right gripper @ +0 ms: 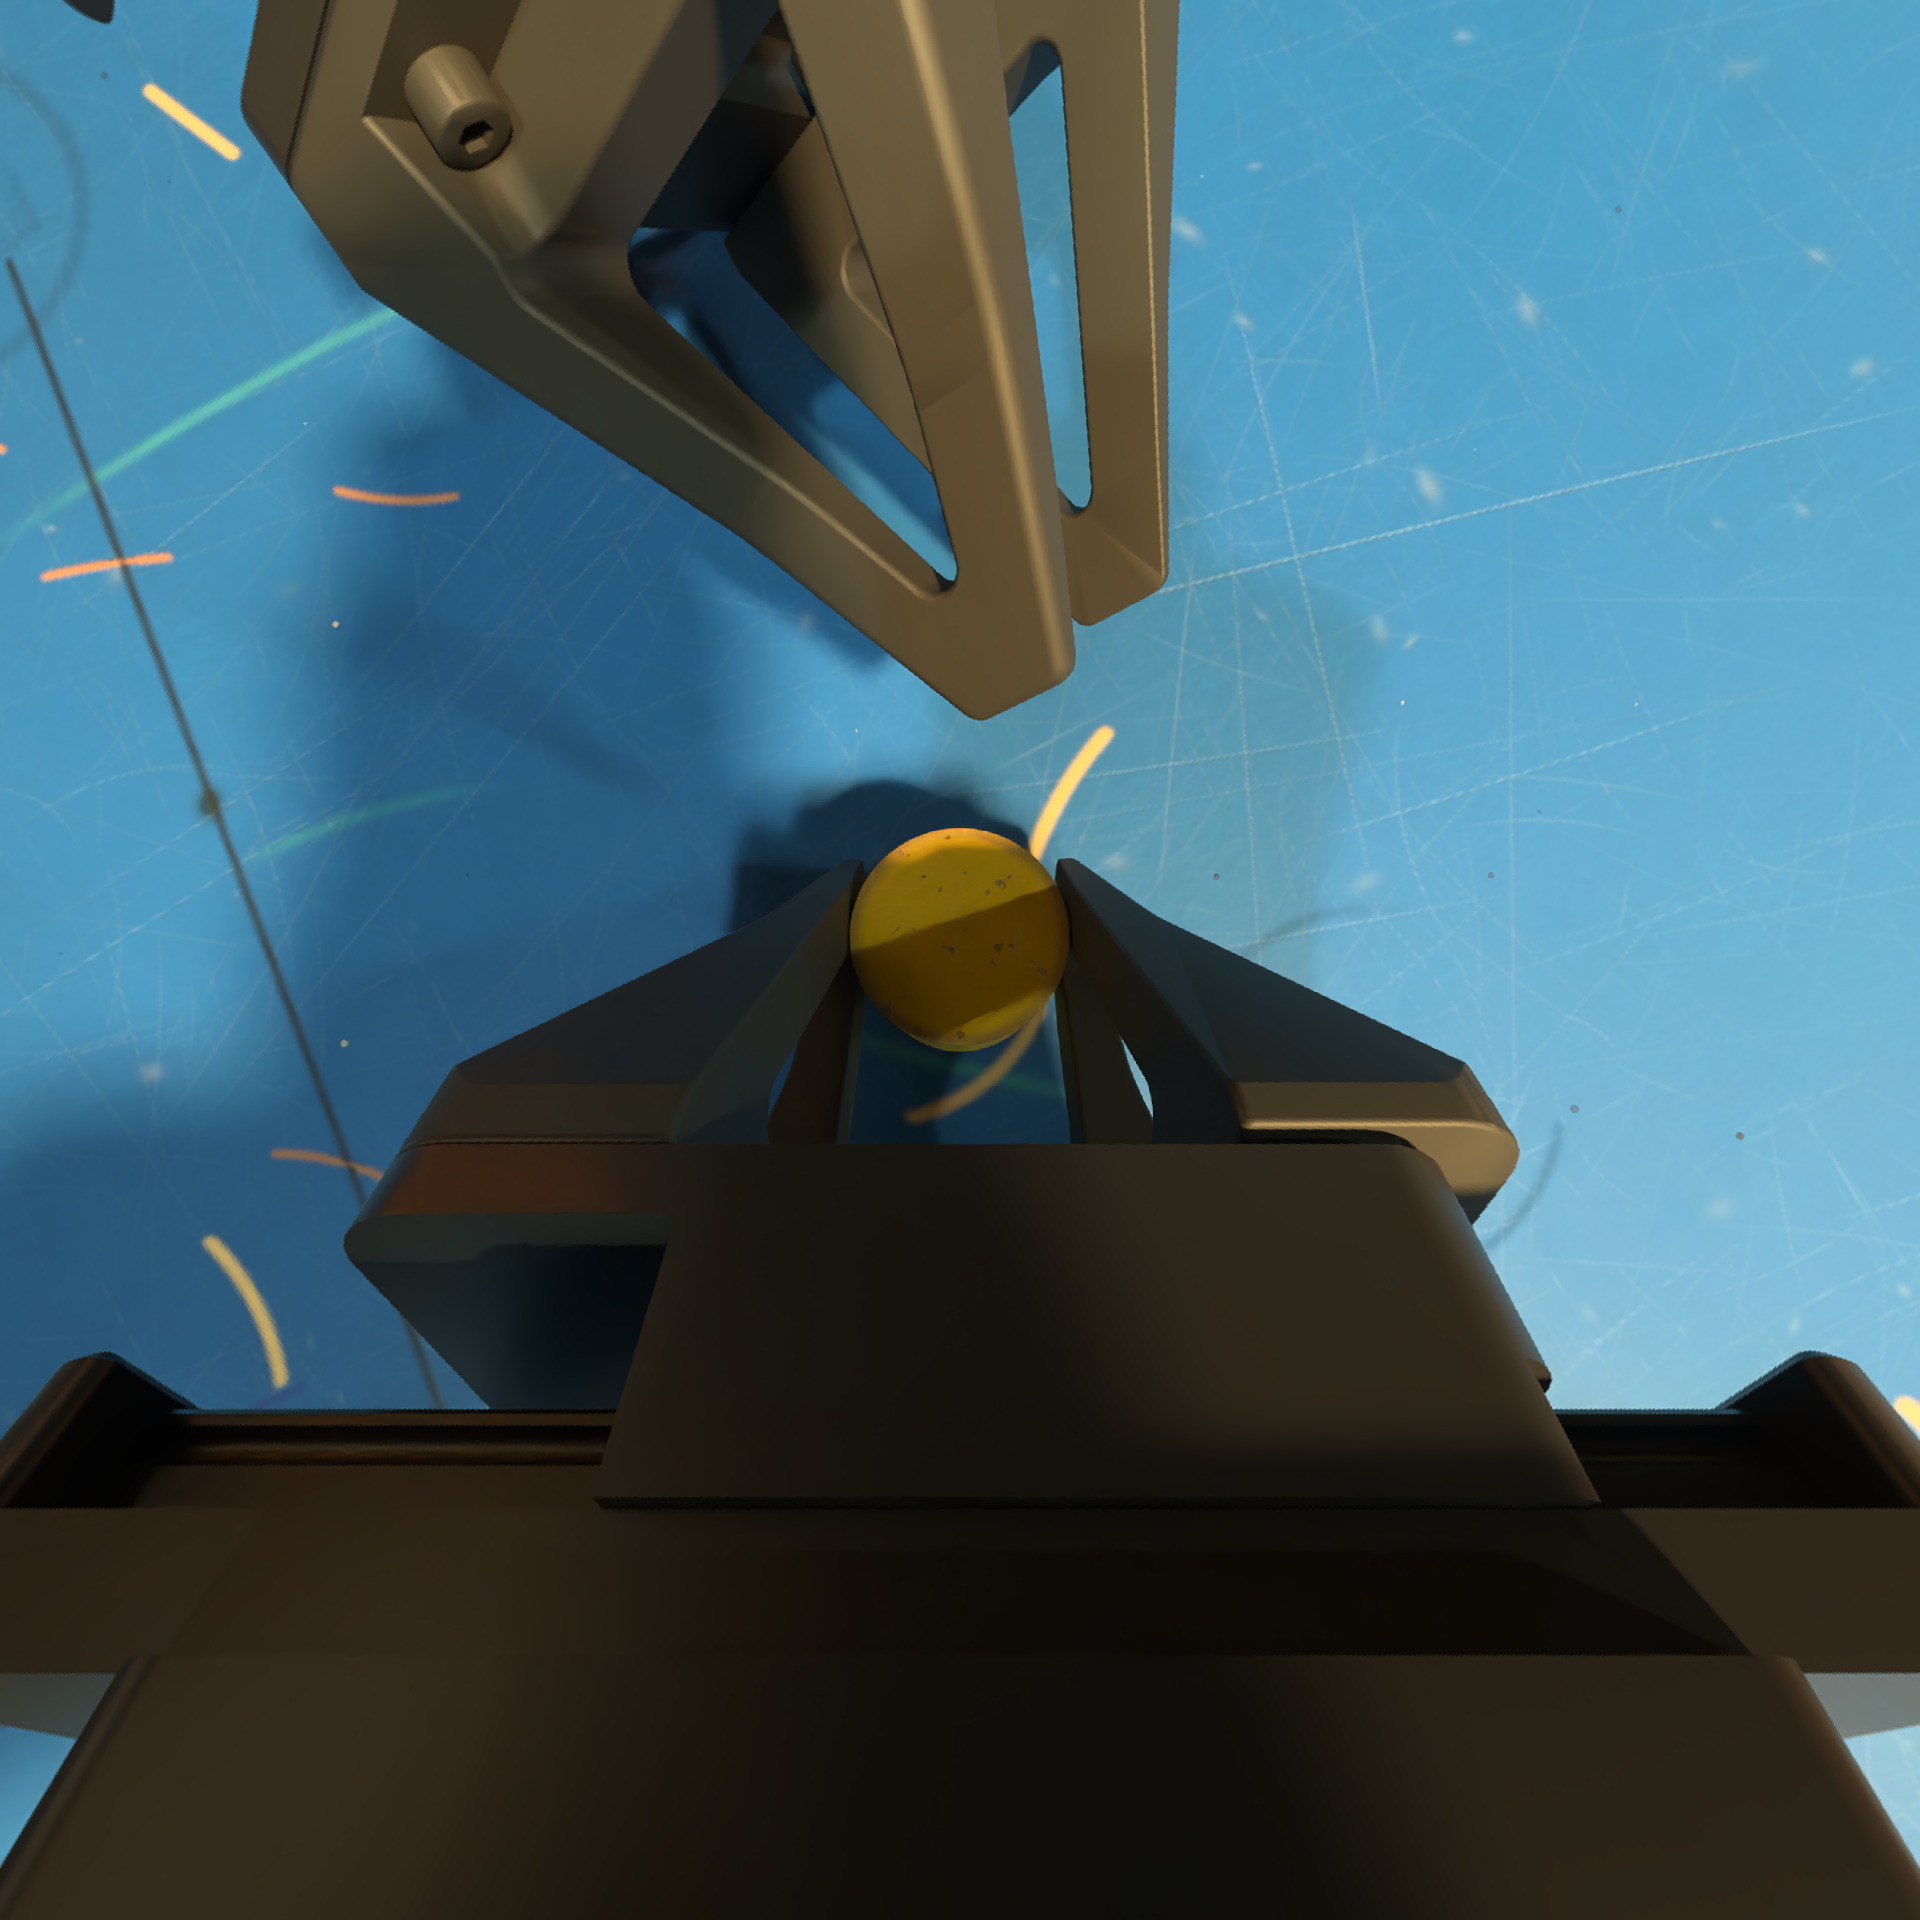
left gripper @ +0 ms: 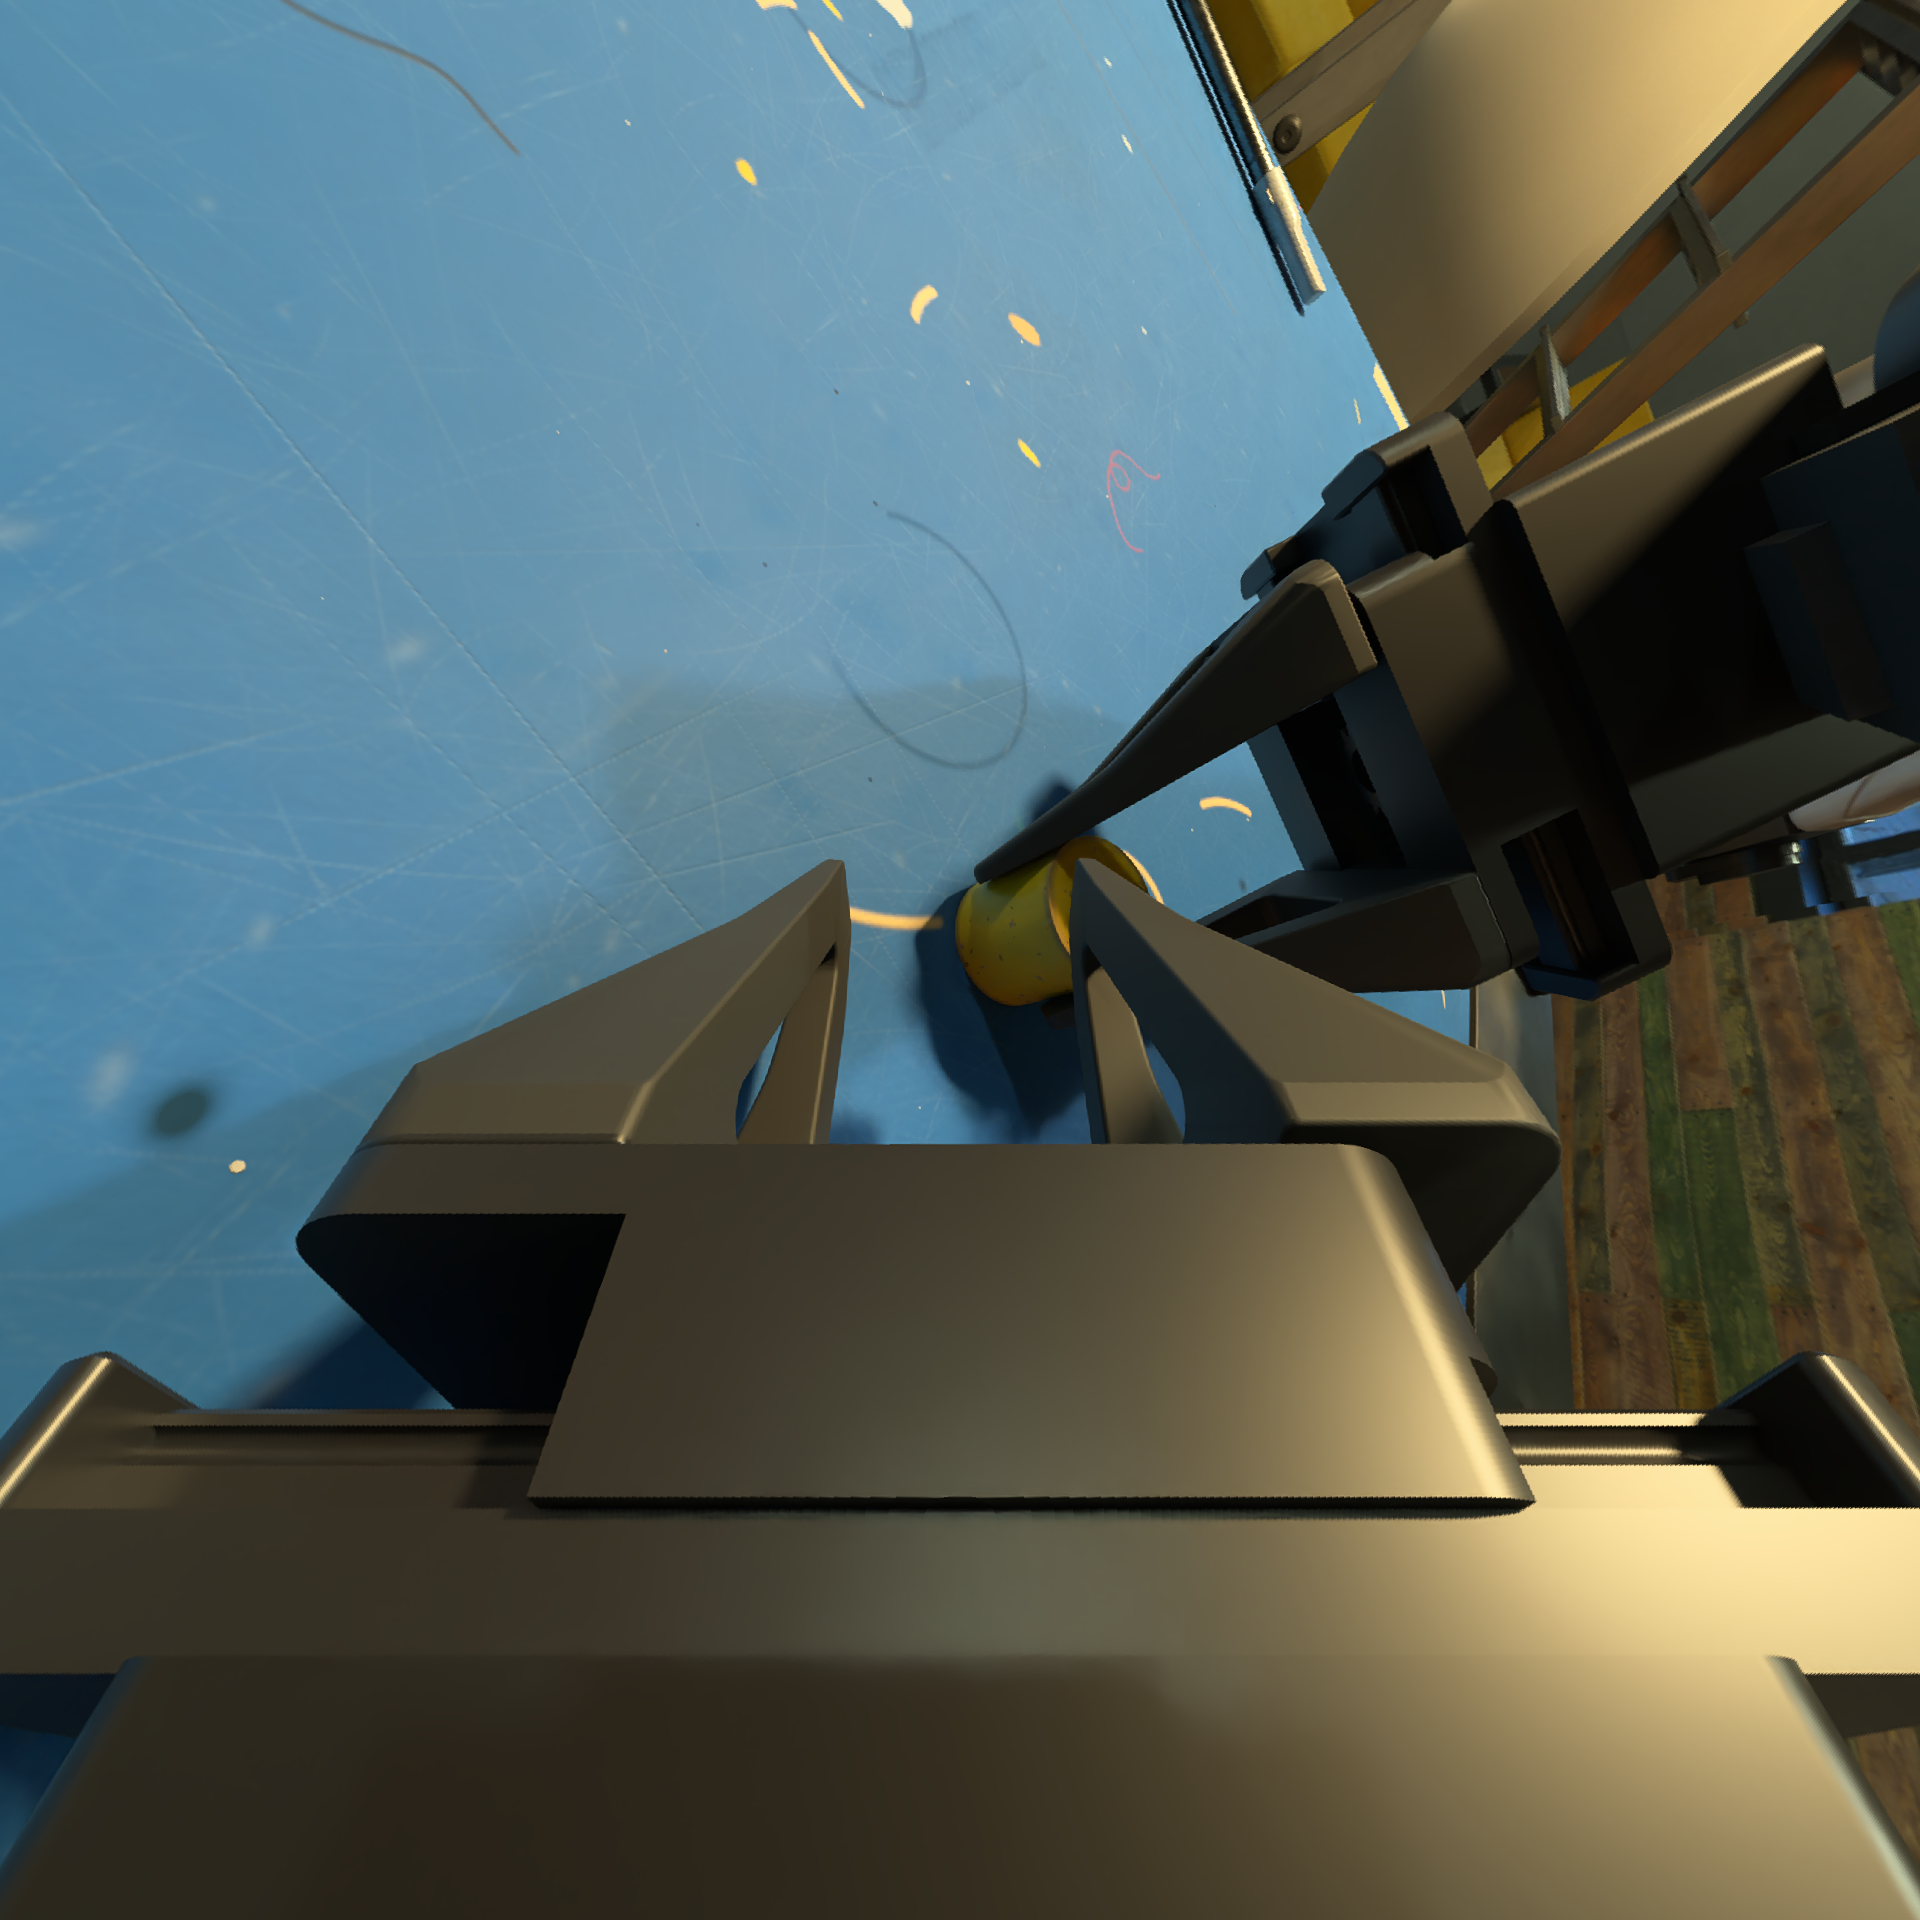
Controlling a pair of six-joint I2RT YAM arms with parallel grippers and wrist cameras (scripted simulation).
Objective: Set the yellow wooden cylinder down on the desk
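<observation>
Yellow cylinder gripped by the right gripper over the blue desk

The yellow cylinder point(right gripper: 958, 938) is clamped between the fingers of the right gripper point(right gripper: 958, 883), low over the scratched blue desk point(right gripper: 1558, 520). The left gripper point(left gripper: 961, 883) is held empty, fingers apart, just beside the cylinder. A plank floor point(left gripper: 1745, 1143) is seen past the desk edge.

We see a plank floor point(left gripper: 1745, 1143) at 4 o'clock, a beige panel point(left gripper: 1538, 187) at 1 o'clock, a yellow frame point(left gripper: 1262, 47) beside it.
</observation>
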